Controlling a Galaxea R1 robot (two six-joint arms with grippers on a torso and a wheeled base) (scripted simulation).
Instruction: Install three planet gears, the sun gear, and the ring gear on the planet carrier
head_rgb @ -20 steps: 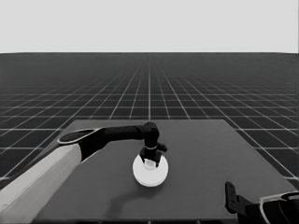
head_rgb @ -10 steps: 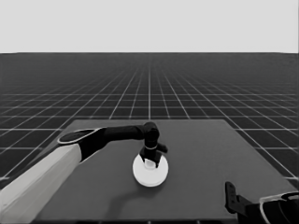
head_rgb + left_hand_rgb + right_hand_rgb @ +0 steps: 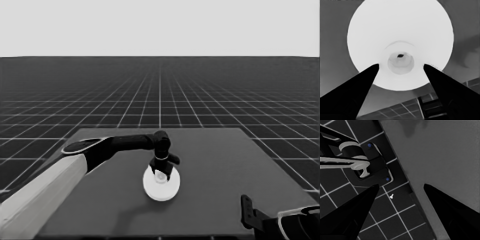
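The larger round part [image 3: 161, 184] lies flat near the middle of the dark table [image 3: 225, 170], a smooth white disc with a small centre hole. My left gripper [image 3: 161, 171] hangs right over that hole, fingers spread apart. My left wrist view shows the recessed hub around the hole; the head view shows part of it. My right gripper [image 3: 400, 191], fingers also spread, waits at the table's near right corner, over the gridded floor [image 3: 395, 220].
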